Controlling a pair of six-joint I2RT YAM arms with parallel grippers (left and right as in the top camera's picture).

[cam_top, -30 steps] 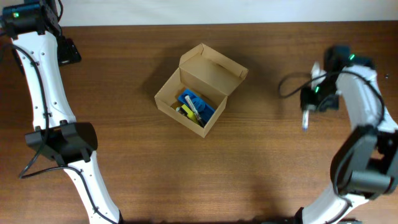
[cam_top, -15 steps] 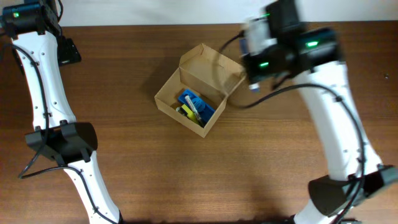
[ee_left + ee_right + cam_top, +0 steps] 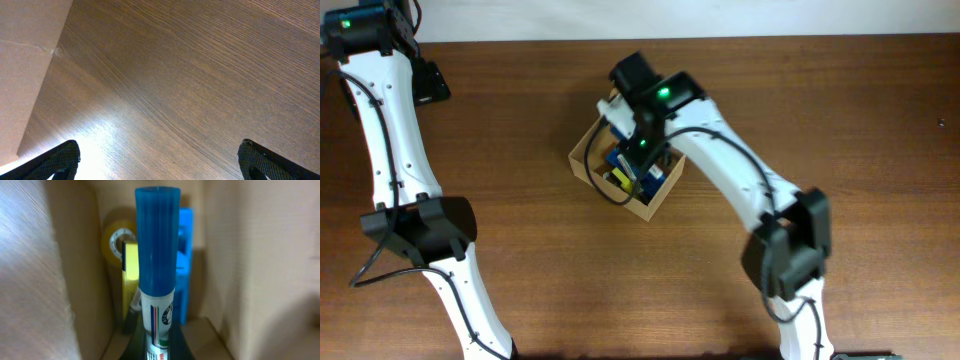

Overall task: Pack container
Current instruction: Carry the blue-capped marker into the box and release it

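- The container (image 3: 582, 160) sits open on the table (image 3: 520, 280), directly beneath the right gripper (image 3: 638, 155).
- Inside the container lie a blue case (image 3: 185, 265) and a yellow tape roll (image 3: 117, 240), so part of the packing looks done.
- The right gripper's jaws are clamped on a blue-capped marker (image 3: 156, 255), which is held roughly level over the container, cap end tilted up, above the things already inside.
- The marker is not yet released; judging by this, the step in hand is dropping it in.
- The left gripper (image 3: 160, 162) is well apart from the container, off to its far left, jaws wide apart and holding nothing.
- No loose items show on the table around the container.
- The container's flap lid is hidden under the right arm; closing it probably remains.
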